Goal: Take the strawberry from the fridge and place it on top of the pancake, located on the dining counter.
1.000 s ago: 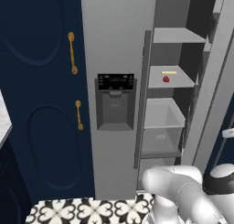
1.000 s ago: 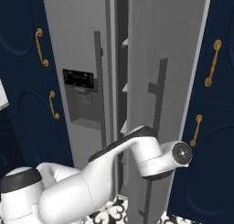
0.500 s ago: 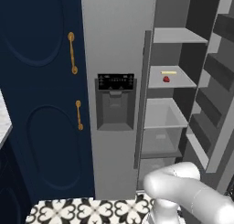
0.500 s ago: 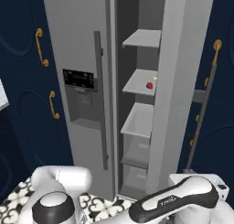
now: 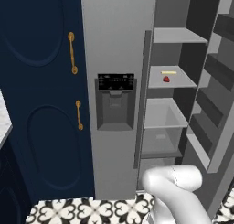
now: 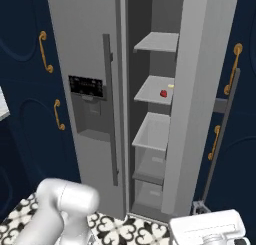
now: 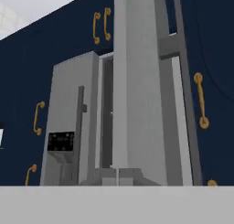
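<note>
The fridge is standing with its right door swung open, showing grey shelves inside. The strawberry is sitting on the second shelf from the top, just in front of a pale yellow stick; from the right base view the strawberry is lying just left of that stick. The left door with the dark dispenser panel is staying closed. Navy cabinets with gold handles are flanking the fridge. The jaws are pressed together, pinching nothing, low in front of the open door in the hand view.
</note>
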### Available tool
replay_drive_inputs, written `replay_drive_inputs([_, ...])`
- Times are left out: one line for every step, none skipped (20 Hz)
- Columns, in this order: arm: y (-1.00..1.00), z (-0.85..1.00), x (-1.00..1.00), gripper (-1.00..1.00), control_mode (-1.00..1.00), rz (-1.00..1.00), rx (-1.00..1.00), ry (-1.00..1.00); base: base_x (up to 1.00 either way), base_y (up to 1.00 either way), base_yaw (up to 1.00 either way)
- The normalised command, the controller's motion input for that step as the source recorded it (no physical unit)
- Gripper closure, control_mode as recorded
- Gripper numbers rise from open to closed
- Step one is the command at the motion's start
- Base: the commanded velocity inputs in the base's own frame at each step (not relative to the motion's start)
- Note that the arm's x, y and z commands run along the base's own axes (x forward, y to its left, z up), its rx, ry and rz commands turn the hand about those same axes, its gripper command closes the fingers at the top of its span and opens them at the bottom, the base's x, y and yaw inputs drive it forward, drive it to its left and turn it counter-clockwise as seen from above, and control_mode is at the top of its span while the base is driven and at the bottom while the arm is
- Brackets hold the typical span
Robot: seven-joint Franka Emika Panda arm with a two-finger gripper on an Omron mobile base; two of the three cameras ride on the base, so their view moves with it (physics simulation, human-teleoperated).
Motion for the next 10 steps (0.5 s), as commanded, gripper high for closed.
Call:
replay_drive_inputs([1.00,0.82,-0.26,1.00,-1.00,-0.01,0.00,0.00,0.00,0.00,0.00])
replay_drive_inputs([1.00,0.91,-0.24,1.00,-1.00,0.00,0.00,0.00,0.00,0.00,0.00])
replay_drive_inputs([1.00,0.96,-0.24,1.00,-1.00,0.00,0.00,0.00,0.00,0.00,0.00])
replay_drive_inputs([1.00,0.92,-0.30,1.00,-1.00,0.00,0.00,0.00,0.00,0.00,0.00])
replay_drive_inputs([1.00,0.69,-0.34,1.00,-1.00,0.00,0.00,0.00,0.00,0.00,0.00])
replay_drive_inputs([1.00,0.65,-0.43,1.00,-1.00,0.00,0.00,0.11,0.00,0.00,0.00])
replay_drive_inputs([1.00,0.70,-0.36,1.00,-1.00,0.00,0.00,0.21,0.00,0.00,0.00])
replay_drive_inputs([1.00,0.57,-0.24,1.00,-1.00,0.00,0.00,0.26,0.00,0.00,0.00])
replay_drive_inputs([1.00,0.31,-0.21,1.00,-1.00,-0.07,0.00,0.28,0.00,0.00,0.00])
replay_drive_inputs([1.00,0.22,0.00,1.00,-1.00,-0.08,-0.01,0.36,0.00,0.00,0.00])
